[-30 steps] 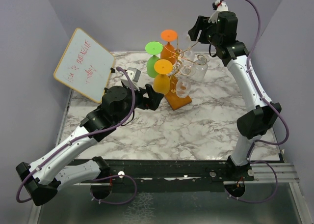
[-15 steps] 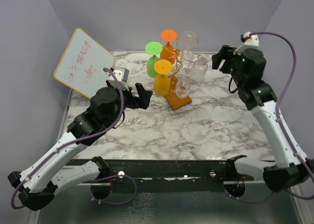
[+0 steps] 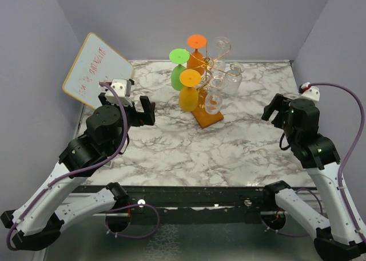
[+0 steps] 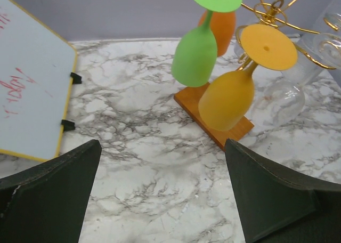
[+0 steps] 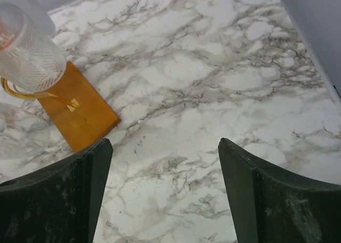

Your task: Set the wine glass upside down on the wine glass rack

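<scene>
Your left gripper [image 3: 141, 109] and right gripper [image 3: 274, 109] both stand with jaws spread and empty, well apart from the wine glass rack [image 3: 209, 115]. That is probably because nothing remains to carry: the green glass [image 3: 178, 78], yellow glass [image 3: 187, 98], orange glass [image 3: 196, 59] and clear glasses [image 3: 231, 80] all hang bowl-down from its wire arms. The white board [image 3: 97, 75] leans at the tabletop [image 3: 229, 146] edge, obstructing nothing.

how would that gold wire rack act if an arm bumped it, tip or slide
Likely tippy: the rack carries several glasses high on thin wire over a narrow wooden base. The flat base sits on a smooth marble table, so a low push might slide it instead. The wire probably flexes, letting the clear glasses knock together; they look breakable.
</scene>
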